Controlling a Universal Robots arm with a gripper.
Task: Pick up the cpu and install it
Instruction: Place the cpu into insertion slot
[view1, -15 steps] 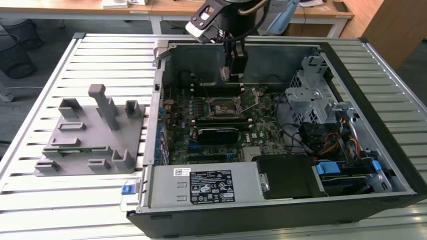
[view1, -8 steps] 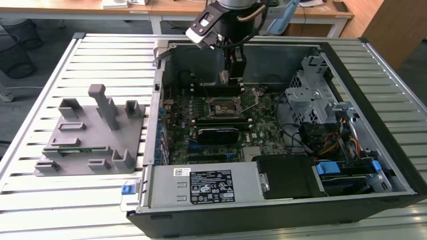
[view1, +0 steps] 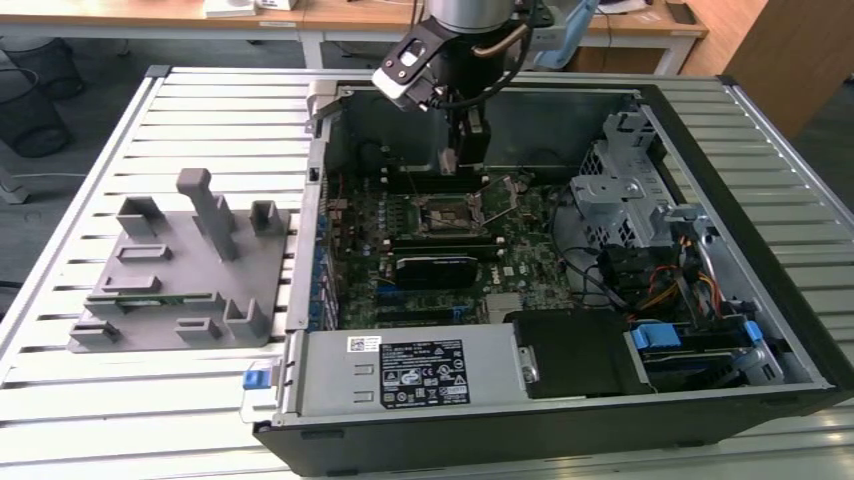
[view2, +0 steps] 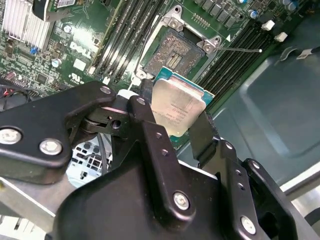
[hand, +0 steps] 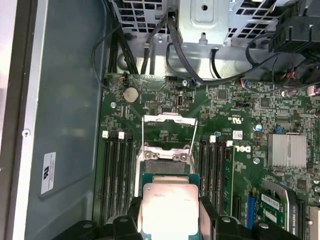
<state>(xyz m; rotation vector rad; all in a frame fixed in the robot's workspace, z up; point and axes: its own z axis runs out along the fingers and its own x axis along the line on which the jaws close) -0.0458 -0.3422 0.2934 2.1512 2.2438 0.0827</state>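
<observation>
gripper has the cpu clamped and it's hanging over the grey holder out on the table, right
Not over the grey holder. The gripper does have the cpu clamped, but it hangs inside the computer case, above the open socket, as the second wrist view shows. The exterior view shows the grey holder outside the case, towards that view's left.

Free gap from cpu (view2: 177, 107) to open socket (view2: 175, 52); memory slots (view2: 122, 35) on both sides.
</observation>
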